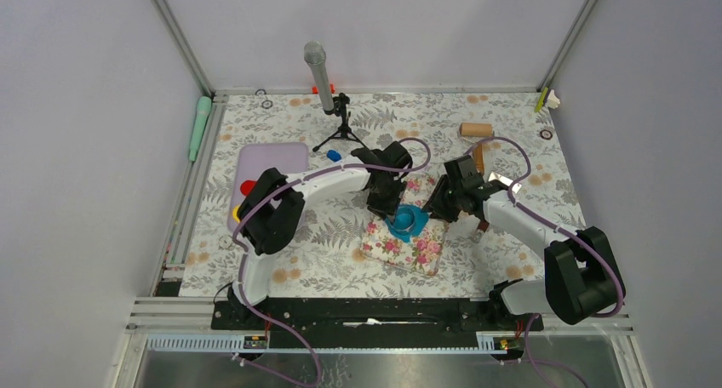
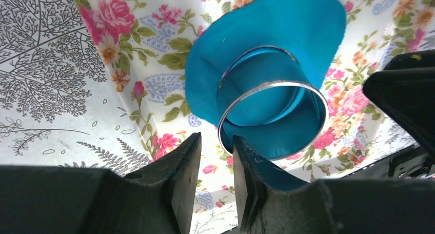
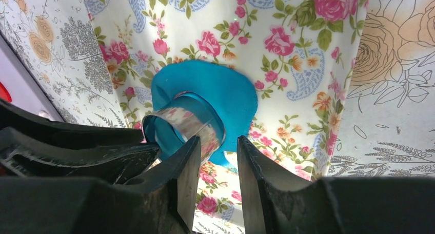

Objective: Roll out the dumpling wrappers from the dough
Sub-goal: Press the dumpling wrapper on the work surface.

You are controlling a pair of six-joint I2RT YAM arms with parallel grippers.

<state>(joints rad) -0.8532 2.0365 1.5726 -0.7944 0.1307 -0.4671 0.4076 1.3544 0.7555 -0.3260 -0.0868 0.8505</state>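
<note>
Operator: White-walled enclosure with an aluminium frame. The bench (image 1: pixel 323 265) carries a grey leaf-printed cover, and the pink floral mat (image 3: pixel 287 49) lies at its centre. The flattened sheet of blue clay dough (image 2: pixel 287 28) is on that mat, and a thin shiny metal ring cutter (image 3: pixel 190 122) stands in it.

Inspector: Grippers?

Operator: Both are low at the ring, on opposite sides. The left gripper (image 2: pixel 216 141) has its jaws a narrow gap apart. Mat shows between them, the ring's wall is just at the mouth, and they are clamped on nothing. The right gripper (image 3: pixel 219 141) reads the same, with a narrow gap and nothing between.

Inspector: Hazards?

Operator: These are my judgements. One edge of the sheet curls up against the ring, so the clay may be clinging to the metal. If I lift the ring, the dough could rise with it and stretch or tear the round inside. I see no clean-cut dumpling wrapper lying free. I cannot tell whether the ring sits flat, and an uneven press would leave one side uncut. The grippers are near each other, so a careless reach could knock them together or shove the mat.

Inspector: Surroundings?

Operator: The wooden roller (image 1: pixel 476 130) is close behind the right gripper. A grey microphone on a black tripod (image 1: pixel 317 65) stands behind the left arm, with a small blue lump (image 1: pixel 334 156) by its feet. There is a lilac tray (image 1: pixel 281 158) to the left and a mint-green stick (image 1: pixel 199 126) at the left rail. The tripod and the tray stand near enough to crowd the left arm.
</note>
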